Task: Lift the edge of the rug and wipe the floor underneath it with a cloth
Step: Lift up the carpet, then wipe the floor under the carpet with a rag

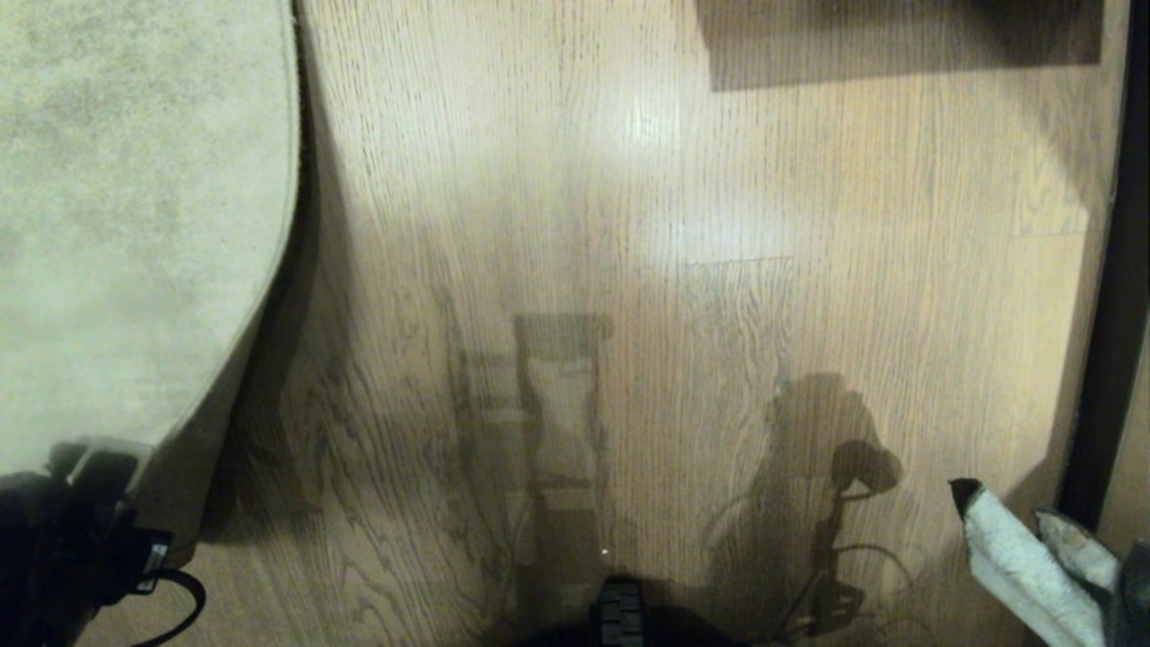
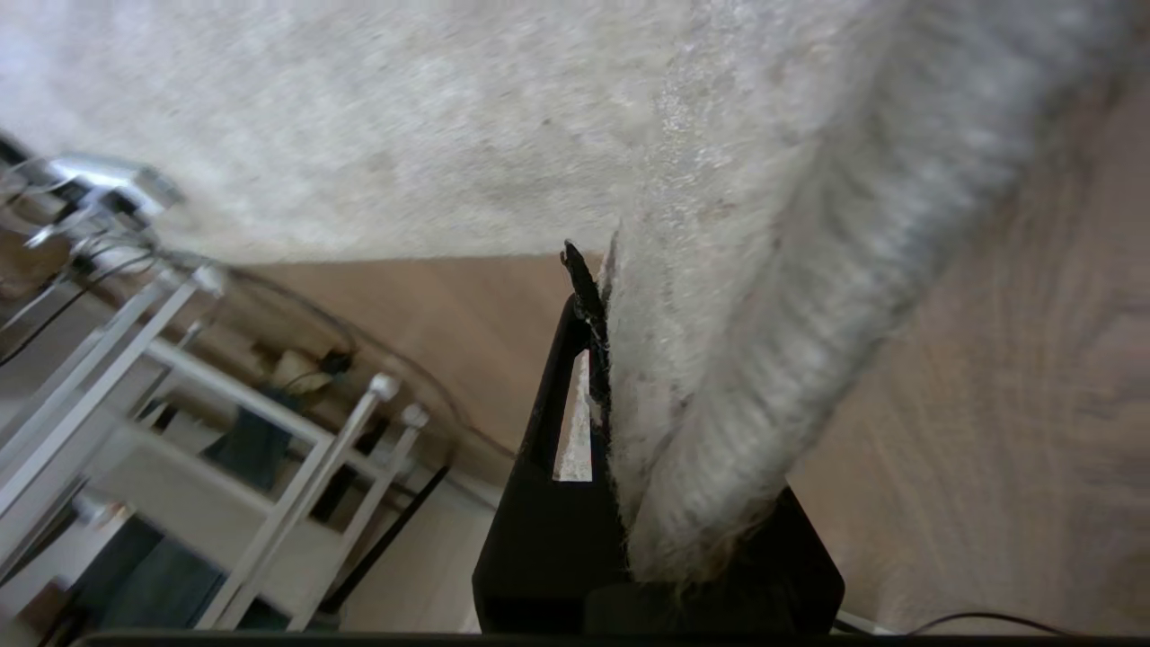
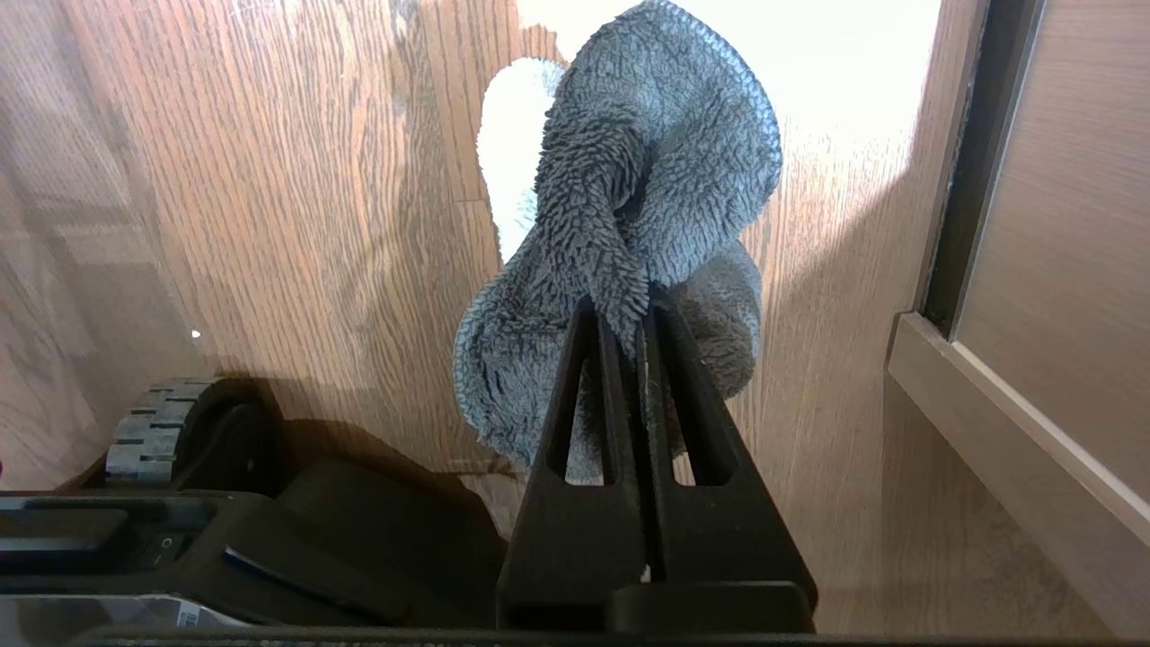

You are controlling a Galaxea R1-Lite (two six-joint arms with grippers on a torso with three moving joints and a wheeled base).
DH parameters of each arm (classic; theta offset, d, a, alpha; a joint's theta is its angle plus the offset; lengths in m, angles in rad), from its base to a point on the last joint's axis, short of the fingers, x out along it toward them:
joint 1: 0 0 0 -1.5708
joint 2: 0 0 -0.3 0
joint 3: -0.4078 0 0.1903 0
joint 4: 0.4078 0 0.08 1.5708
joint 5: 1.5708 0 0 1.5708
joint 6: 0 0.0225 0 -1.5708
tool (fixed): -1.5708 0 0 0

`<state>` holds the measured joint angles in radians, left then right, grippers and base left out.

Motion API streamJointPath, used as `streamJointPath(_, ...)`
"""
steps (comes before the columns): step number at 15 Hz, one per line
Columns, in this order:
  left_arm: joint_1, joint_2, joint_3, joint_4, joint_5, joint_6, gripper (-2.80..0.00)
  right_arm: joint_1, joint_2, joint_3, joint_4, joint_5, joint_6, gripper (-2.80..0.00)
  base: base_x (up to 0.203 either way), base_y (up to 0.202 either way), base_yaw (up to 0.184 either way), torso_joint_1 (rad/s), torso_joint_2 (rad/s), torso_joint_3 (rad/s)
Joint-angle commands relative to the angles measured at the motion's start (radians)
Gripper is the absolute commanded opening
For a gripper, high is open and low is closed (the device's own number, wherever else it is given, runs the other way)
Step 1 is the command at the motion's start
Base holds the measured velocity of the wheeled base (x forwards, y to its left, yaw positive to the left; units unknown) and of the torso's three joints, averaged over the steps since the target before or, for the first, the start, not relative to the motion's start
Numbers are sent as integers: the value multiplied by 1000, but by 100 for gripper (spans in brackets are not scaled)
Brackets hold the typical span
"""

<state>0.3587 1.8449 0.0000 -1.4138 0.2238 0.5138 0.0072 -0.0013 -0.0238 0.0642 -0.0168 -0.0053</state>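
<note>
While the left gripper at the near left has its jaws pinched on the rug edge, raised off the floor, the right gripper at the near right clamps the cloth.

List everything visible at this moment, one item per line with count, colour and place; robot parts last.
rug edge: one, pale grey-beige, at the left, pinched in the left pincer.
floor: one, light brown wood planks, across the scene.
cloth: one, grey with a whitish side, hanging from the right pincer at lower right.
white frame with cables: one, white, on the floor beyond the rug.
dark trim: one, along the right edge.
left pincer: black, shut on the rug edge.
right pincer: black, shut on the cloth.
base wheel: one, grey-black, beside the right pincer.
</note>
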Motion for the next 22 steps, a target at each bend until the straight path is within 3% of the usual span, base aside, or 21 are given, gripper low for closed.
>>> streamJointPath(1, 2, -6, 0, -12, -40, 2, -280, 0, 1, 1, 0, 0, -1, -280, 0, 0, 0, 0, 0, 0)
streamJointPath(9, 12, -12, -16, -156, -71, 2, -280, 0, 1, 1, 0, 0, -1, -280, 0, 0, 0, 0, 0, 0)
streamJointPath(12, 66, -65, -19, -156, -144, 3, -280, 0, 1, 0, 0, 0, -1, -280, 0, 0, 0, 0, 0, 0)
streamJointPath(19, 231, -155, -2, -156, -245, -6, -280, 0, 1, 1, 0, 0, -1, -280, 0, 0, 0, 0, 0, 0)
streamJointPath(22, 266, -159, 0, -156, -264, -14, -280, 0, 1, 0, 0, 0, -1, -280, 0, 0, 0, 0, 0, 0)
